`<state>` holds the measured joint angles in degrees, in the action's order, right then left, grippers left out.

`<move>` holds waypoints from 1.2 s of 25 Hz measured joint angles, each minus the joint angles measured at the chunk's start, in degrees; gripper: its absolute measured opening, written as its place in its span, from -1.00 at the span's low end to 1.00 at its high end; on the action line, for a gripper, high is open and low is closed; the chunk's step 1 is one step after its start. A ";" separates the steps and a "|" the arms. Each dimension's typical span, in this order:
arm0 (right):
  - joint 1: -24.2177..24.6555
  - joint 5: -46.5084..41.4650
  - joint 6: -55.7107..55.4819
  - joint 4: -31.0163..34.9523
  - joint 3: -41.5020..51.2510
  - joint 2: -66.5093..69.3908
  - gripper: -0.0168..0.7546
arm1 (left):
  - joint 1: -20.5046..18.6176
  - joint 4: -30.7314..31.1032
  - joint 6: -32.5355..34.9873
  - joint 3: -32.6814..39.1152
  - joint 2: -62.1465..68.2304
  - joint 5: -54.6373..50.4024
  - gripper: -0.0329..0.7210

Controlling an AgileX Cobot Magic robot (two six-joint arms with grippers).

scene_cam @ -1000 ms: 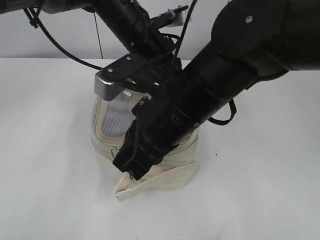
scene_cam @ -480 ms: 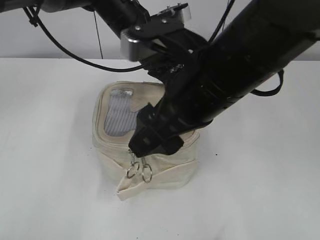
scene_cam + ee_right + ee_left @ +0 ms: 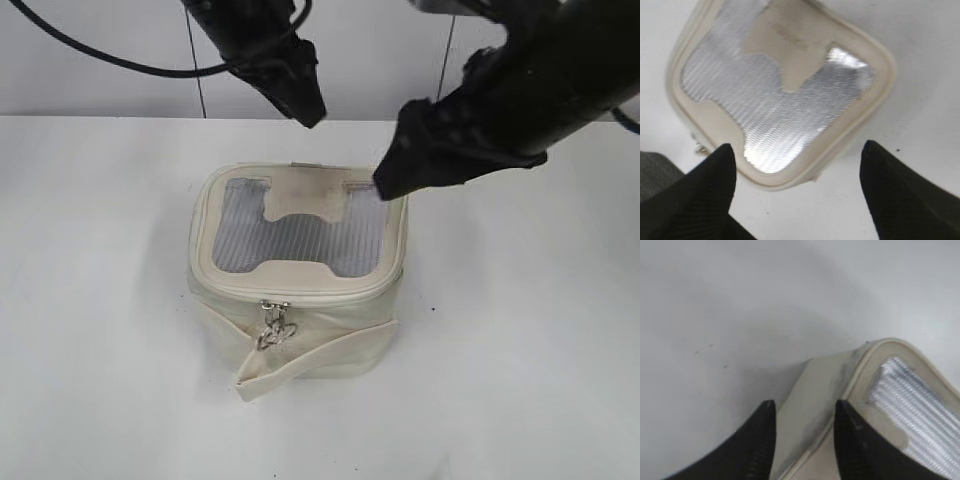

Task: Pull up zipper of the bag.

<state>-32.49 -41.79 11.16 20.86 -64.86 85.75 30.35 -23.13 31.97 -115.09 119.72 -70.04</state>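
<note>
Left claw (image 3: 802,440) and right claw (image 3: 797,187) both spread, empty, above bag (image 3: 295,290); zipper (image 3: 268,325) pulls unobstructed on front.

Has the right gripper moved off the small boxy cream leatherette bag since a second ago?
Yes. The right gripper rose from the bag's front to above its back-right lid corner.

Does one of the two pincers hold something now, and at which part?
Nothing is held. The left pincer and the right pincer both stand open above the bag, and the zipper pulls hang free at its front.
</note>
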 joint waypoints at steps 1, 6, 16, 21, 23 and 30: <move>2.14 0.00 -0.10 -0.06 0.00 -0.01 0.59 | -0.50 1.91 -1.78 0.00 -0.70 0.00 -0.10; 12.08 0.00 -1.72 -2.40 0.00 -0.06 0.59 | -3.89 12.31 -10.26 0.00 -4.64 -0.05 -0.10; 26.52 -3.39 -14.00 -19.93 0.00 -0.11 0.59 | -17.96 22.76 -28.71 2.87 -12.93 0.22 -0.10; 27.65 -10.29 -16.17 -25.05 0.06 -1.30 0.59 | -23.96 23.13 -30.53 15.46 -23.86 0.16 -0.10; 27.75 -12.11 -16.61 -26.64 0.81 -3.05 0.59 | -25.01 23.13 -30.83 21.05 -28.51 0.07 -0.10; 27.75 -17.26 -16.94 -27.57 9.63 -16.43 0.59 | -25.19 22.38 -31.02 43.04 -48.09 3.06 -0.10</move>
<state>-4.73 -59.05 -5.78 -6.70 -55.24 69.32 5.16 -0.74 0.95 -72.05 71.63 -66.98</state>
